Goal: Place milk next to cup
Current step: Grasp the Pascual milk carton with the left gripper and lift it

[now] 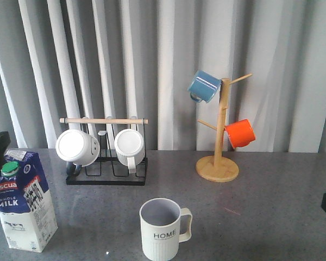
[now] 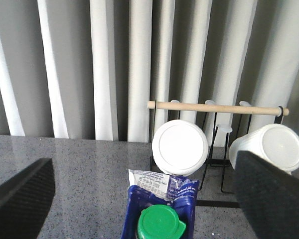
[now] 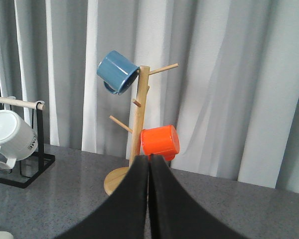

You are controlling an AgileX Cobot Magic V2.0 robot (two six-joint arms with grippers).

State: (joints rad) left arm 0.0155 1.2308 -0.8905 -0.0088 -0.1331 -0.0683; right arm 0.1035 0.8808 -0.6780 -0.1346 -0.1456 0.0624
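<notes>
The milk carton stands upright at the table's front left, well apart from the HOME cup, beneath the left gripper's 2 wide-spread, empty fingers, while the right gripper's fingers are pressed together.

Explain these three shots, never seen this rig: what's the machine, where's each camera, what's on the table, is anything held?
It is a two-armed robot with jaws on each arm. One camera looks forward over the grey table; the other two ride on the wrists.

On the table: a milk carton at front left, a HOME cup in the middle, a black rack with two white mugs, and a wooden mug tree with a blue mug and an orange mug.

The left gripper is open, jaws either side of the carton's green cap. The right gripper is shut and empty. Nothing is held.
</notes>
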